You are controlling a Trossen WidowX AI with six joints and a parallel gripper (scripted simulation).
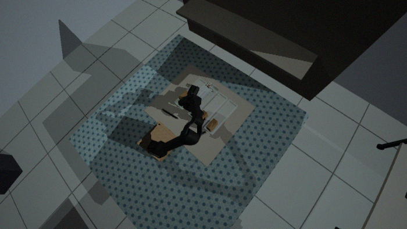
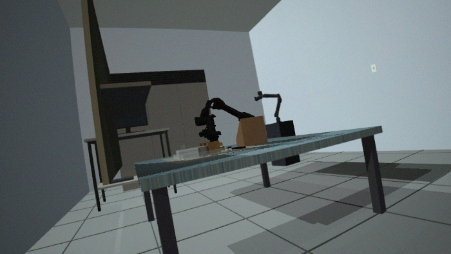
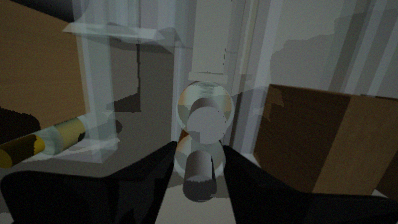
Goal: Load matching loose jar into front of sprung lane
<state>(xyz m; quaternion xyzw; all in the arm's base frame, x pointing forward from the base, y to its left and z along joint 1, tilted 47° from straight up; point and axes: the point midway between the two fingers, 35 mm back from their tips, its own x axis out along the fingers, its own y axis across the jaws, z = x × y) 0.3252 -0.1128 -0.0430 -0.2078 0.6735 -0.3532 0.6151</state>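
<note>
My gripper (image 3: 199, 148) is shut on a clear round jar with a grey cap (image 3: 199, 186); it holds the jar upright at the bottom middle of the wrist view. A similar grey-capped jar (image 3: 207, 126) stands directly beyond it in the clear-walled lane, in front of the pale pusher plate (image 3: 208, 77). The two jars overlap in the view; I cannot tell whether they touch. The held jar's base, the lane floor and the front stop are hidden. A yellow-capped jar (image 3: 65, 136) lies on its side to the left. The arm hides the fingertips in the top view.
Clear lane trays (image 1: 229, 105) (image 2: 187, 153) stand on a beige mat (image 1: 207, 154). A brown block (image 3: 305, 135) (image 1: 213, 124) is close to the right, and another brown block (image 3: 40, 65) is to the left. A dark thin stick (image 1: 170, 113) lies near the lanes' front.
</note>
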